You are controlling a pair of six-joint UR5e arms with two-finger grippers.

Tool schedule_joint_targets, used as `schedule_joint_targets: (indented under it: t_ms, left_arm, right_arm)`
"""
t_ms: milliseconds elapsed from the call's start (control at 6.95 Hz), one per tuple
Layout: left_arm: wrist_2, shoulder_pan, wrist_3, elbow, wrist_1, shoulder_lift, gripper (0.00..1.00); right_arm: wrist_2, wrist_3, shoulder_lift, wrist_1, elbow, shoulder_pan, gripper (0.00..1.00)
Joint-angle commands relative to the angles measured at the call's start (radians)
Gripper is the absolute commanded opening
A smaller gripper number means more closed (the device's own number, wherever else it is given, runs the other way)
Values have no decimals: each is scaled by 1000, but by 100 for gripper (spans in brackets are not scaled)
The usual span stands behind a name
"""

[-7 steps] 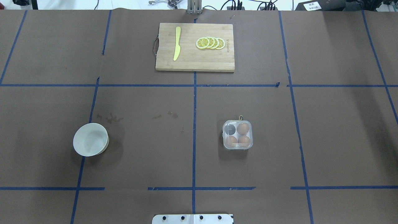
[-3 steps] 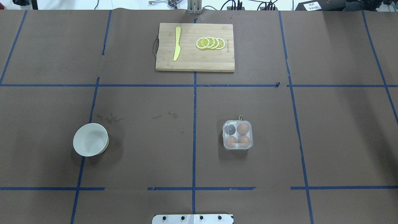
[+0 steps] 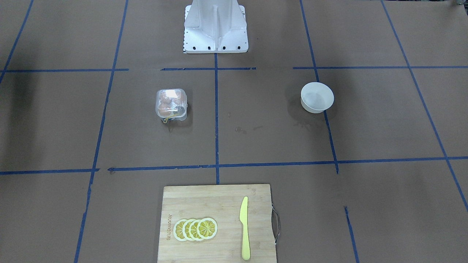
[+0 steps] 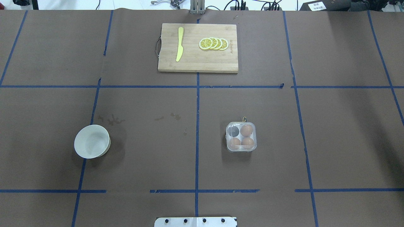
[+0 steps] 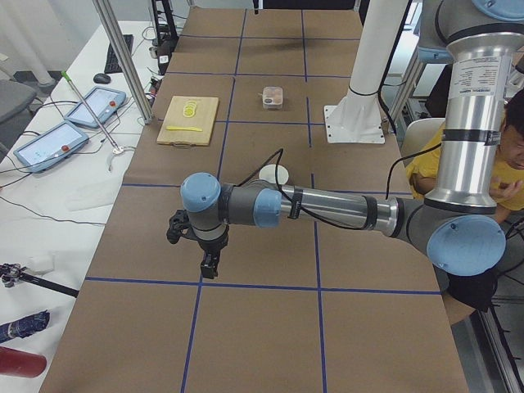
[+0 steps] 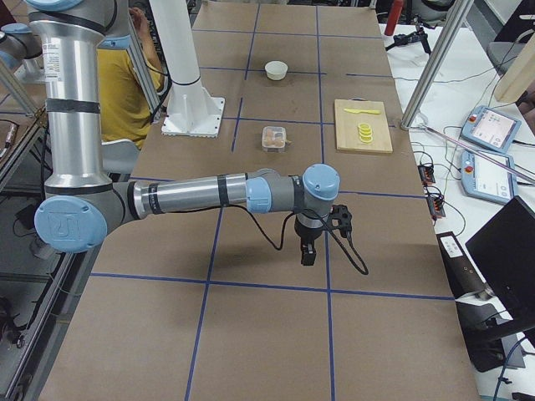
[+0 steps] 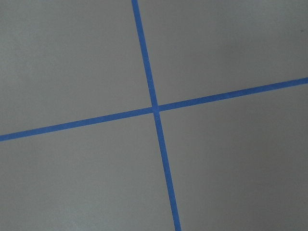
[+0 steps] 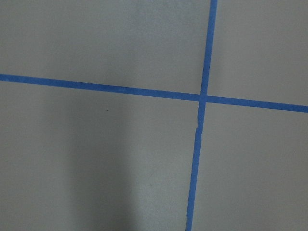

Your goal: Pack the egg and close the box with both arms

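The clear box [image 4: 255, 140] stands on the table right of centre, its lid down over the cells; it also shows in the front view [image 3: 159, 106]. It holds three orange-brown eggs, one of them at the far right [image 4: 246, 129]; the far-left cell [image 4: 233, 130] looks dark. A yellow string [image 4: 244, 119] sticks out at its far side. My left gripper [image 5: 210, 266] hangs over bare table far to the left, seen only from the side; I cannot tell its state. My right gripper [image 6: 308, 253] hangs far to the right, state likewise unclear. Both wrist views show only paper and blue tape.
A white bowl [image 4: 92, 141] stands left of centre. A wooden cutting board [image 4: 202, 64] at the far middle carries a yellow knife [image 4: 179, 44] and lemon slices [image 4: 213, 43]. The white pedestal [image 3: 215, 27] stands at the near edge.
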Motion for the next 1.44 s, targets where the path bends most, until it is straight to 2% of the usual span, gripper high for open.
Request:
schedule_joint_targets:
  t_ms: [0,144,288,1007,1294]
  left_arm:
    - [-2,0,-6,2,-4,-44,100]
    - [-2,4,-7,50,-34,-62,100]
    - [5,1,-7,55,-51,-81,100]
    - [1,0,-10,52,-56,-55,100]
    - [2,1,-6,66,-58,-66,100]
  right_arm:
    - [8,5,11,17,-20,-10,100]
    - [43,3,14,16,-23,-10,100]
    - [75,-1,11,17,-20,-8,100]
    - [54,0,14,22,-18,-8,100]
    - [5,6,28,83,-12,-8,100]
